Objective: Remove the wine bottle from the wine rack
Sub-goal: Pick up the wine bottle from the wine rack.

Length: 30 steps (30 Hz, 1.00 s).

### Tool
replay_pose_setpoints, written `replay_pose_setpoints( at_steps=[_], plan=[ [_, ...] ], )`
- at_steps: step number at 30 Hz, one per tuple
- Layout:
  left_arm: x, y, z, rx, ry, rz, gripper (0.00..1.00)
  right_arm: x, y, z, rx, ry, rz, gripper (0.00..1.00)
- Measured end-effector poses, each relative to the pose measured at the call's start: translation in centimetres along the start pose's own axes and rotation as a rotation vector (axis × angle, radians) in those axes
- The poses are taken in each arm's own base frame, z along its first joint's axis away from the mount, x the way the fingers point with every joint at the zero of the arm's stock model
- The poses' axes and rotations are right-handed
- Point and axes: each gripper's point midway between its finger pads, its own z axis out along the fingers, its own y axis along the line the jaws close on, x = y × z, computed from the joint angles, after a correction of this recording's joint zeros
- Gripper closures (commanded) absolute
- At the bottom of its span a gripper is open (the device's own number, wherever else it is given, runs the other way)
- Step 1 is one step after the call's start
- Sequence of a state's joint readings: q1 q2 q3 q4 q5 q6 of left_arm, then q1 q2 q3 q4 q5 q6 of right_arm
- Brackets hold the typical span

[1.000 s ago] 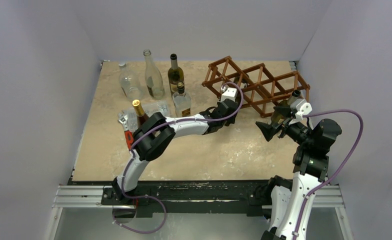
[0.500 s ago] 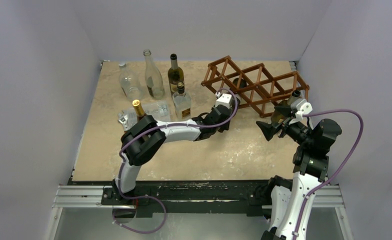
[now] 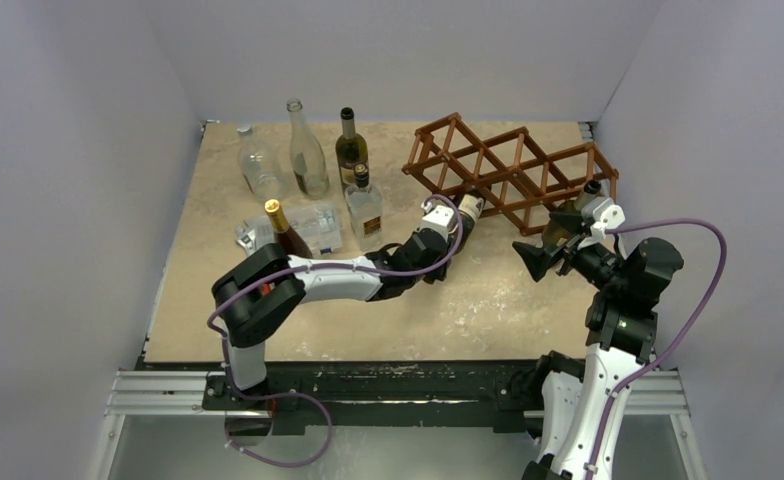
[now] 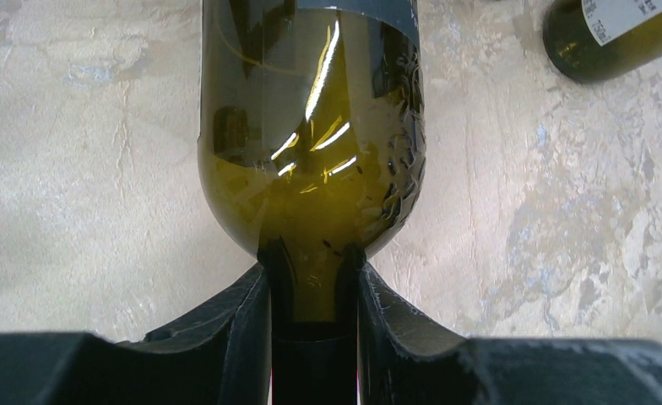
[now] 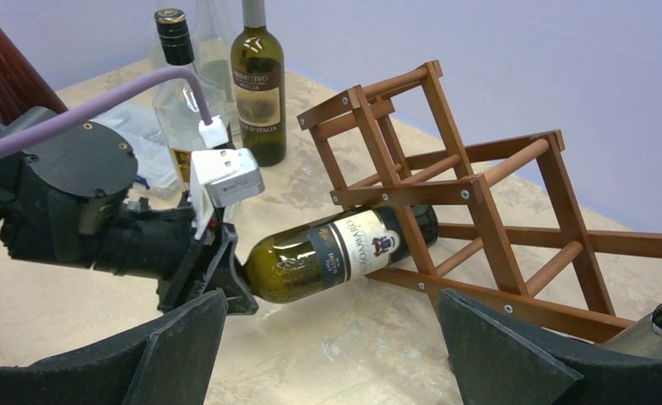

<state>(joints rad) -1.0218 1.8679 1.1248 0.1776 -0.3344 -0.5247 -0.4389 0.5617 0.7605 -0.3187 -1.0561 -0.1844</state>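
The reddish-brown wine rack [image 3: 513, 165] lies at the back right of the table; it also shows in the right wrist view [image 5: 480, 194]. A green wine bottle [image 3: 468, 211] with a white and dark label lies on its side, its base still inside a lower rack cell [image 5: 336, 251]. My left gripper [image 3: 446, 228] is shut on the bottle's neck [image 4: 311, 287], just in front of the rack. My right gripper [image 3: 534, 261] is open and empty, hovering right of the bottle and facing it [image 5: 328, 354].
A second bottle [image 3: 568, 215] is at the rack's right end, near my right wrist. Several bottles stand at the back left: clear ones [image 3: 306, 150], a dark green one [image 3: 349, 148], a small one [image 3: 364, 203] and a gold-capped one [image 3: 280, 228]. A clear plastic box [image 3: 316, 222] lies there.
My left gripper has drawn back toward the near left, sliding the bottle partly out of the rack cell. The right arm has not moved.
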Motion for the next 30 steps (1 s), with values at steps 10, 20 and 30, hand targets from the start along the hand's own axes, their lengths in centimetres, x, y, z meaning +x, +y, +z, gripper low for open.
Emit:
replay_pose_setpoints(
  at_steps=[10, 20, 30],
  plan=[
    [1.0, 0.2, -1.9, 0.024, 0.019, 0.011, 1.0, 0.0, -0.2, 0.0, 0.012, 0.003, -0.015, 0.01],
    [1.8, 0.5, -3.8, 0.051, 0.036, 0.014, 1.0, 0.1, -0.5, 0.1, 0.026, 0.008, -0.018, 0.01],
    [2.1, 0.2, -4.4, 0.076, 0.046, 0.006, 1.0, 0.6, -1.0, 0.2, 0.041, 0.021, -0.009, 0.01]
  ],
)
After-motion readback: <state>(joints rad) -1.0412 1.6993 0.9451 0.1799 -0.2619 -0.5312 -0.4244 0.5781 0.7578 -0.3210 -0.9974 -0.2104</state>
